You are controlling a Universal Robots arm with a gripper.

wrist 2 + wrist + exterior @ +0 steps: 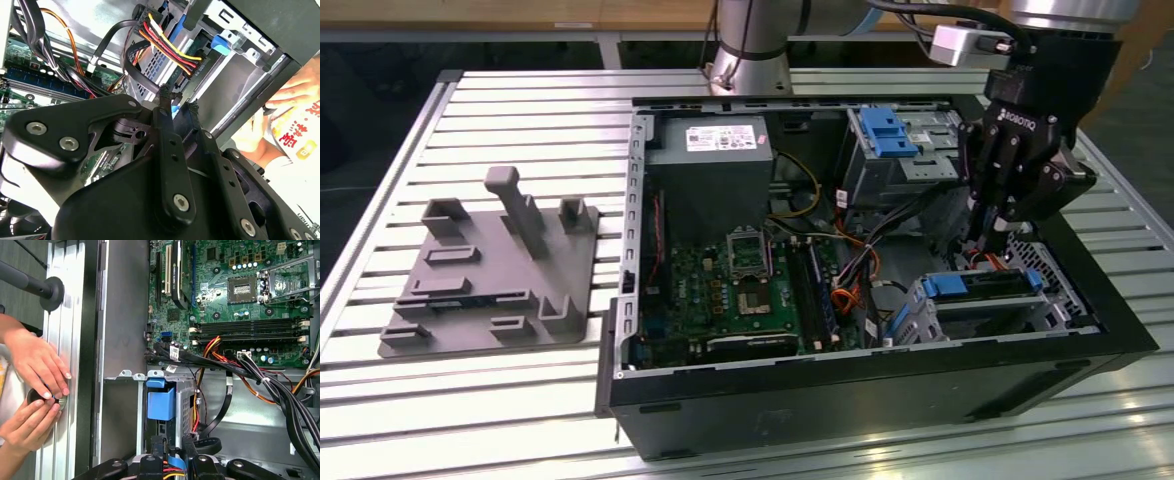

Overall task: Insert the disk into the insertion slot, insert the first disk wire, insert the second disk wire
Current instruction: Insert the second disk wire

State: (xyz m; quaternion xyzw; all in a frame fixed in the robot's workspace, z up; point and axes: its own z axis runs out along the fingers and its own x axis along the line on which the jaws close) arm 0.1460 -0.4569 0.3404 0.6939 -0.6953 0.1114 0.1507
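Second wrist view: the hand (pixel 178 99) is clamped on a blue wire (pixel 174 109) beside the red-and-yellow wires (pixel 167 46).

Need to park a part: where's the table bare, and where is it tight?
Free: the slatted metal table on the far and near sides of the grey plastic fixture plate. Crowded: inside the black computer case, coloured cables pack around the gripper; a person's hands rest on slats beside the case.

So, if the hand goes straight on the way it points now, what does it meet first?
Probably the black connector with red and yellow wires, at the end of the disk; the hand points right at it. The gap between them is unclear.
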